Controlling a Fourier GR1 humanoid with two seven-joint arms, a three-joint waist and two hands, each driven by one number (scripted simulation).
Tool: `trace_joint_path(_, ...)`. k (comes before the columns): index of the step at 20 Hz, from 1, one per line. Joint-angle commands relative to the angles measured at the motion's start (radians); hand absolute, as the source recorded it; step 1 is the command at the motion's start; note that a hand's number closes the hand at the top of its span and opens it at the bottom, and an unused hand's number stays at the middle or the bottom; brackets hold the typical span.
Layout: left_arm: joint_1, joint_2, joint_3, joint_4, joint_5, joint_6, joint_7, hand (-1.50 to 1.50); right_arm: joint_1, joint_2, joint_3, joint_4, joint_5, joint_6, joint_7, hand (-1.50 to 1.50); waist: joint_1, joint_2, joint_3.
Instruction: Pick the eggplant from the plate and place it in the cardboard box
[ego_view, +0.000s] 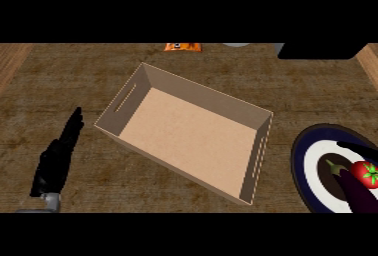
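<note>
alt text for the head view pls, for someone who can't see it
An open cardboard box sits mid-counter; at right, a dark-rimmed plate holds an eggplant and a tomato. The left hand rests open at lower left.

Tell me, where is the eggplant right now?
In the head view the eggplant lies on the plate at the lower right, beside a tomato and right of the cardboard box.

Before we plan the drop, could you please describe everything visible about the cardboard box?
The cardboard box is an open-topped, shallow rectangular tray of plain tan card, empty inside. Slot handles are cut into its two short walls. It sits flat and turned at an angle on the brown counter, left of the plate. Nothing touches it.
</note>
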Motion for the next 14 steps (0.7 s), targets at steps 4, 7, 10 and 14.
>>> trace_joint_path(4, -0.007, -0.027, 0.060, 0.020, -0.012, -0.040, -0.023, 0.00, 0.024, 0.065, -0.045, -0.012, 0.089, 0.011, -0.025, -1.50, -0.002, 0.000, 0.000)
trace_joint_path(7, 0.041, -0.039, 0.033, -0.063, -0.050, -0.039, 0.024, 0.00, 0.071, 0.078, -0.108, -0.124, 0.042, 0.079, 0.039, -1.50, -0.004, -0.001, 0.000)
trace_joint_path(10, 0.029, -0.013, 0.095, -0.005, -0.021, -0.093, -0.032, 0.00, 0.028, 0.079, -0.101, -0.019, 0.106, 0.053, -0.057, -1.50, -0.001, 0.000, 0.000)
trace_joint_path(14, 0.049, -0.048, 0.087, 0.012, -0.054, -0.085, -0.072, 0.00, 0.043, 0.105, -0.102, -0.017, 0.144, 0.064, -0.064, -1.50, -0.001, 0.000, 0.000)
